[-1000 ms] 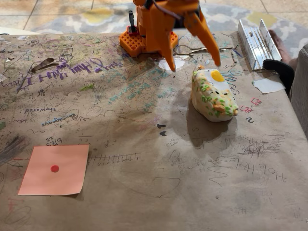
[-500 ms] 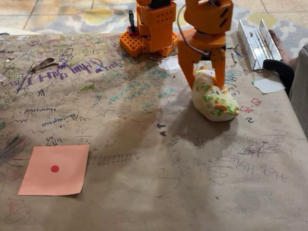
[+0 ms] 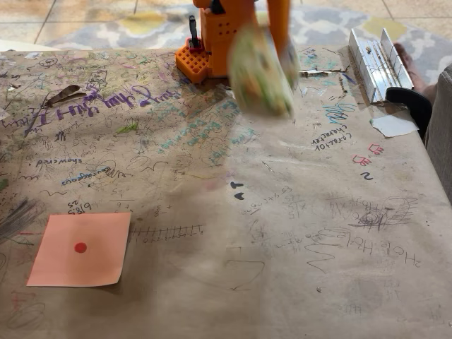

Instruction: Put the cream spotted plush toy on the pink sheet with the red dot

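At the upper centre of the fixed view the orange hand (image 3: 265, 53), motion-blurred, pinches the cream spotted plush toy (image 3: 259, 70) clear above the scribbled brown desk (image 3: 282, 233), while the pink sheet with the red dot (image 3: 80, 248) lies flat well apart at the lower left.

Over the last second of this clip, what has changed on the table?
The gripper came down over the cream spotted plush toy, closed on it and lifted it off the paper-covered table; the toy now hangs blurred in the air, left of where it lay in the fixed view. The pink sheet with the red dot and the white paper scrap have not moved.
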Robot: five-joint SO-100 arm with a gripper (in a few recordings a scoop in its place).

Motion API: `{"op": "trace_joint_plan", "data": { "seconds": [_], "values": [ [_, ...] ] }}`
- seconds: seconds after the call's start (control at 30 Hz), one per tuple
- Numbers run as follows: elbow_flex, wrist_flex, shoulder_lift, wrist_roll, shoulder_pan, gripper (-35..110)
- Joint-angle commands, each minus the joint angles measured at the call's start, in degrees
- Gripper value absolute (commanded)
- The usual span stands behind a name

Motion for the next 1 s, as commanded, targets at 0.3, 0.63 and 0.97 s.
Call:
{"op": "trace_joint_plan", "data": {
  "seconds": [0.3, 0.63, 0.97],
  "values": [
    [-9.14, -5.36, 27.25, -1.14, 16.79, 0],
    [-3.25, -9.58, 32.52, 1.76, 19.95, 0],
    [-21.53, -19.78, 7.56, 10.46, 26.37, 0]
  ]
}}
